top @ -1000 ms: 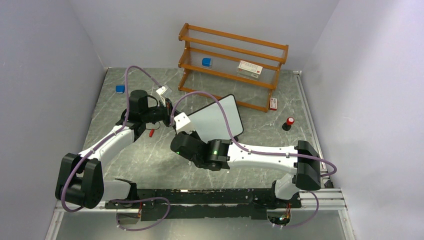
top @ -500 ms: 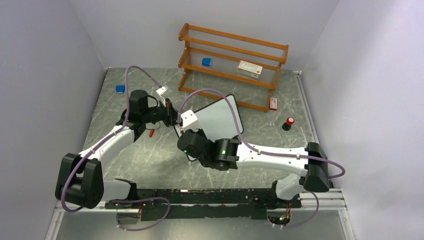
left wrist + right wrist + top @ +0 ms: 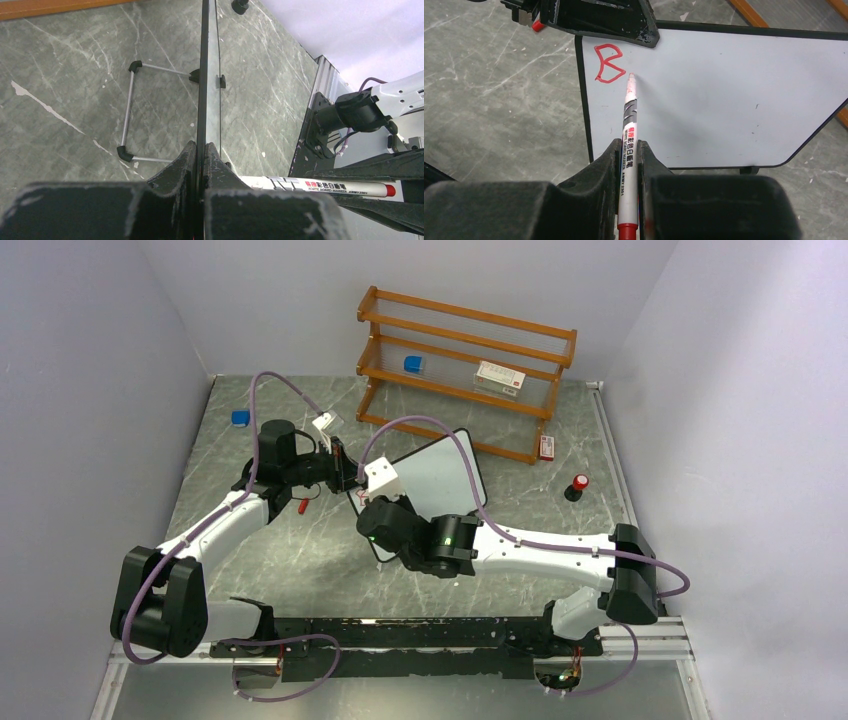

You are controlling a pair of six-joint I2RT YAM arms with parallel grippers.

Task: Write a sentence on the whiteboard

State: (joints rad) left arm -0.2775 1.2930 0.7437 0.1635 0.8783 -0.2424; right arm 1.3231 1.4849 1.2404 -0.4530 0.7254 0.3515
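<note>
The whiteboard stands tilted on the table, its left edge pinched by my left gripper, which is shut on the black frame. My right gripper is shut on a white marker with a red end. The marker's tip is at the board's surface, just right of a red letter "B" in the upper left corner. From the left wrist, the marker lies across the lower right.
A wooden shelf stands behind the board and holds a blue block and a white box. A blue block, a small red piece, a small box and a red-topped black object lie on the table.
My right arm has shifted to the right and up along the board, carrying the marker. The left arm and the board have stayed put.
</note>
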